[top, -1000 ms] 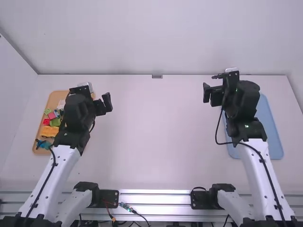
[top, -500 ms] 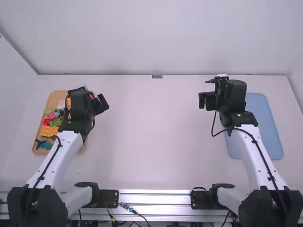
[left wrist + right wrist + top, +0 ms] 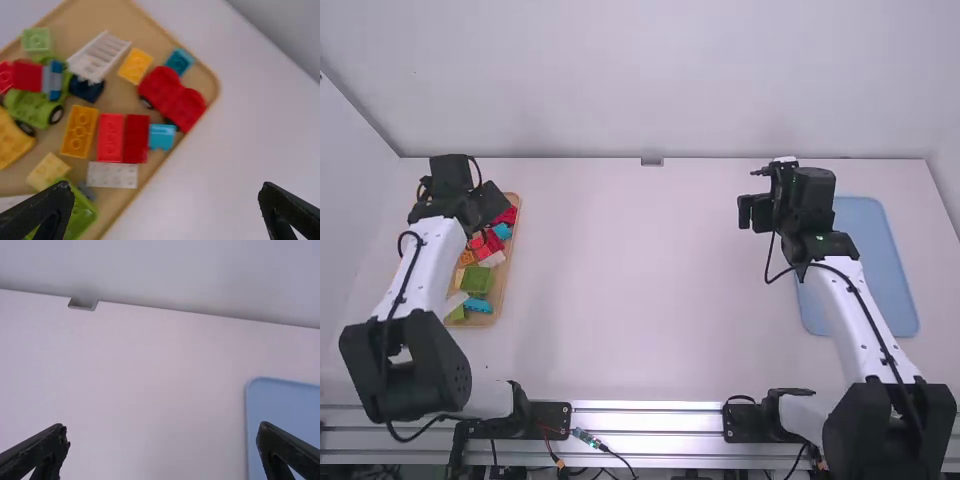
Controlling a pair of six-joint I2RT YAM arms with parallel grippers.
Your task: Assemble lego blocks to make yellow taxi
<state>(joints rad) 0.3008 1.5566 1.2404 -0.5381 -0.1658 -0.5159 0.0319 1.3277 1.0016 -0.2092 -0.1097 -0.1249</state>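
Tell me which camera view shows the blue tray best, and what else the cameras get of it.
The high view: the blue tray shows nearly whole, partly covered by the right arm. The right wrist view shows just one corner portion, partly behind a finger.

No readable text, labels, numbers or signs on anything.

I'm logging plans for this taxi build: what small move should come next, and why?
Probably ease the left gripper sideways over the yellow-orange studded brick before lowering. Its fingers are open and empty, the colour suits a taxi, and the gap between them sits mostly past the tray's rim.
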